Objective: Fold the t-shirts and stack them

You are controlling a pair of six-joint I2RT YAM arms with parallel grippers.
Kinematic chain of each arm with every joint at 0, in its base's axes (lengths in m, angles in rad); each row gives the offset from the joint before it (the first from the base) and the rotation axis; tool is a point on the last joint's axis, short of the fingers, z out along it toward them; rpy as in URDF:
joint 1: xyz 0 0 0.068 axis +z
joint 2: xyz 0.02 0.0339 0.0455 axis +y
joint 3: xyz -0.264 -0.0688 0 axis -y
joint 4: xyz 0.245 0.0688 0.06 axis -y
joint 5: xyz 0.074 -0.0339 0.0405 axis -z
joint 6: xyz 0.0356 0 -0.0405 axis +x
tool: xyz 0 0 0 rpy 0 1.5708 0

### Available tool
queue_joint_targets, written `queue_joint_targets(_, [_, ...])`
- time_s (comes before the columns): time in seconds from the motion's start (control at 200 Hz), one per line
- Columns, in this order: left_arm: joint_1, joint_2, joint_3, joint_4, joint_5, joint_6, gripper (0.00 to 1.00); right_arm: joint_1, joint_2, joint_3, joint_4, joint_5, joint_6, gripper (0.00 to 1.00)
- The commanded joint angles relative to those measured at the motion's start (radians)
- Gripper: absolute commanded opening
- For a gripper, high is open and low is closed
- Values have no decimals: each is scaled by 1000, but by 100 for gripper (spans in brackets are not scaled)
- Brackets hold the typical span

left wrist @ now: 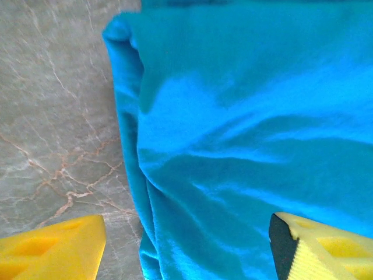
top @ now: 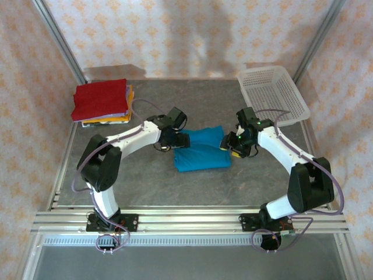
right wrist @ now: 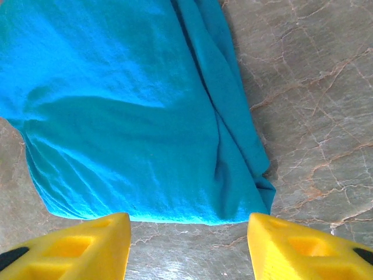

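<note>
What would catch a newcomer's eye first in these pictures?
The folded teal-blue shirt in the middle of the table stands out, with both arms' jaws open at its left and right ends. A stack of folded shirts, red on top, sits at the far left; a white basket at the far right.

Robot test cell, laboratory type. Aluminium frame posts (top: pixel 59 41) and patterned backdrop walls (top: pixel 175 35) enclose a grey marble-look table (top: pixel 145 181). Slotted rails (top: pixel 186 219) nearer than the left gripper (top: pixel 182 140) and right gripper (top: pixel 226 143) carry two arm bases (top: pixel 108 221). Folded t-shirts (top: pixel 100 99) are stacked beyond and left of the left gripper, and a white basket (top: pixel 265 70) sits beyond the right gripper.
</note>
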Motion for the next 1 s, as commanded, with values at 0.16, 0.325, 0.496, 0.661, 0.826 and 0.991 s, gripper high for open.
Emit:
queue_joint_targets(0.16, [-44, 143, 4, 43, -39, -31, 73, -1, 3, 15, -44, 29, -36, 55])
queue_joint_targets(0.325, [-86, 215, 51, -6, -77, -25, 65, -7, -2, 8, -43, 29, -39, 55])
queue_joint_targets(0.496, [-137, 272, 103, -70, -135, -15, 50, -16, -5, 7, -47, 33, -49, 55])
queue_joint_targets(0.661, [-140, 310, 73, -12, -106, -29, 30, -30, -11, 13, -58, 32, -60, 55])
queue_joint_targets(0.826, [-133, 315, 99, -40, -140, 22, 9, -45, -35, 9, -75, 35, -71, 55])
queue_joint_targets(0.991, [-77, 288, 155, -135, -180, 125, 0, -66, -62, -4, -90, 36, -81, 55])
